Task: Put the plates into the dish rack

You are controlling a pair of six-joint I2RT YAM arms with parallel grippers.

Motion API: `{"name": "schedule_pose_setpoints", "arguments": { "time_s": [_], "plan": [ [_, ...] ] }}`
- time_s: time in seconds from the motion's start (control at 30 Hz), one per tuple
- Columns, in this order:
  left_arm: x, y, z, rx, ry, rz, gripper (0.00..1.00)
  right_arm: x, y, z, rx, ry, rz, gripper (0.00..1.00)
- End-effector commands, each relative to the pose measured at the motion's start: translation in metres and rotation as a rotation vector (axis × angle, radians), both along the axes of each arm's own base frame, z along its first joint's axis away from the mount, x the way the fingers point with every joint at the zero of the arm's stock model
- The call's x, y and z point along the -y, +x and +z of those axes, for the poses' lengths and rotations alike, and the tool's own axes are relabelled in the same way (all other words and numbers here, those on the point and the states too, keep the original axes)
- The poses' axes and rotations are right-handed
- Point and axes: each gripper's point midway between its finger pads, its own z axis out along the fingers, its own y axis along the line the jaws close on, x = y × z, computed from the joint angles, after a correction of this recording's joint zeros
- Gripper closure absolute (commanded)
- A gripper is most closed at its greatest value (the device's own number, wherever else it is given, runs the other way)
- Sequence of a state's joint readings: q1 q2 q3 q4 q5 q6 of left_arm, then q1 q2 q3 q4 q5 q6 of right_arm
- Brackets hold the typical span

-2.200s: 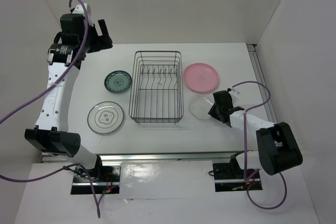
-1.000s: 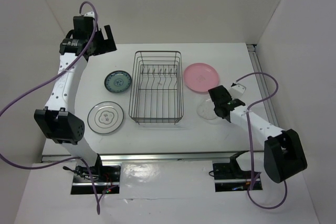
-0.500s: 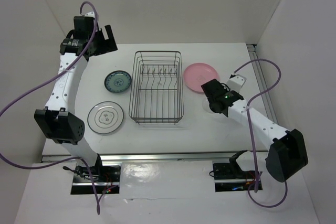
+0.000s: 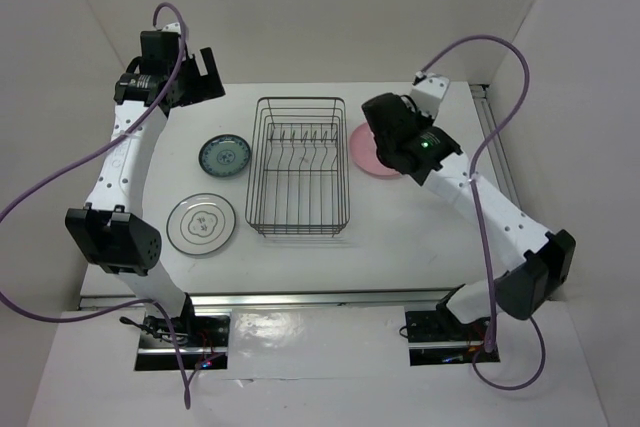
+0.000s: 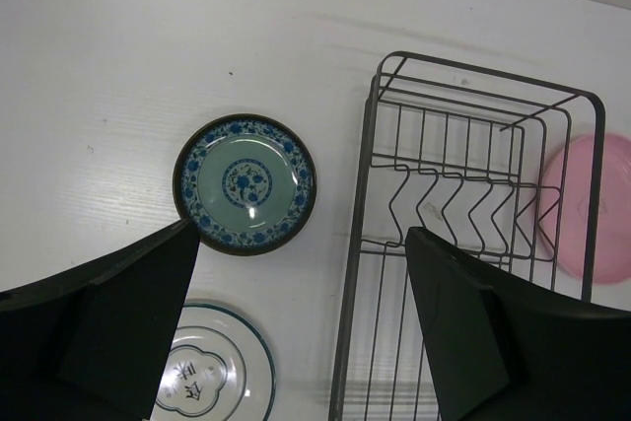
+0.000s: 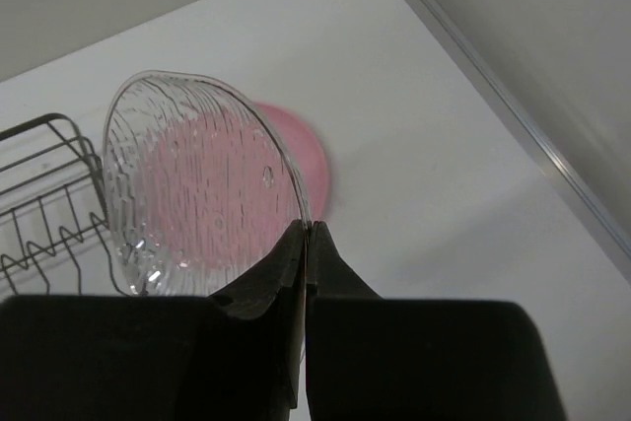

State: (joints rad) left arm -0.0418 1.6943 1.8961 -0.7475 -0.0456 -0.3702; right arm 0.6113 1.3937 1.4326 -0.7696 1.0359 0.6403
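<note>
- My right gripper (image 6: 307, 234) is pressed together on the rim of the small clear glass plate (image 6: 197, 184); the wrist view shows both fingertips pinching its wavy edge.
- A couple of seconds ago this hand was low at the table (image 4: 420, 237) near the rack's near right corner, with the plate lying flat. Now the arm has risen and swung toward the far side, the plate with it.
- So the pick is done, I judge, and what remains for this plate is the carry and the slotting.
- The plate now stands nearly on edge, its hollow face turned to my wrist camera, held up over the pink plate (image 6: 314, 160), just right of the dish rack (image 6: 44, 204).
- Being round, it has no long axis; the rack's runs near to far, with the prongs in a row across it. I expect the plate must go in edge-down.
- My left gripper (image 5: 301, 244) hangs spread and empty, unmoved this past second, above the teal-blue plate (image 5: 245, 184).
</note>
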Motion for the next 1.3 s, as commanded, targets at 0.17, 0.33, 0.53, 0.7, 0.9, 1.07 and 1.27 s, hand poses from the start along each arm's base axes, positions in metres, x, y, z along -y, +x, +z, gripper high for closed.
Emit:
{"name": "schedule_pose_setpoints", "arguments": {
  "time_s": [0.17, 0.33, 0.53, 0.7, 0.9, 1.07, 1.27],
  "plan": [
    [-0.009, -0.003, 0.025, 0.046, -0.027, 0.06, 0.0, -0.068, 0.039, 0.025, 0.0, -0.141, 0.081, 1.0],
    [-0.037, 0.002, 0.012, 0.001, -0.077, 0.165, 0.0, -0.105, 0.056, 0.032, 0.006, -0.178, 0.122, 1.0],
    [-0.067, 0.001, 0.011, -0.004, -0.118, 0.227, 0.0, -0.156, 0.075, 0.019, 0.003, -0.167, 0.193, 1.0],
    [-0.076, 0.002, 0.007, -0.012, -0.124, 0.243, 0.0, -0.184, 0.087, 0.002, -0.022, -0.188, 0.224, 1.0],
    [-0.098, 0.004, -0.002, -0.031, -0.148, 0.287, 0.0, -0.205, 0.098, -0.003, -0.017, -0.182, 0.245, 1.0],
    [-0.108, 0.004, -0.006, -0.039, -0.154, 0.303, 0.0, -0.219, 0.1, -0.011, -0.006, -0.206, 0.236, 1.0],
    [-0.105, 0.005, -0.008, -0.04, -0.166, 0.287, 0.0, -0.235, 0.097, -0.025, -0.012, -0.194, 0.26, 1.0]
  ]
}}
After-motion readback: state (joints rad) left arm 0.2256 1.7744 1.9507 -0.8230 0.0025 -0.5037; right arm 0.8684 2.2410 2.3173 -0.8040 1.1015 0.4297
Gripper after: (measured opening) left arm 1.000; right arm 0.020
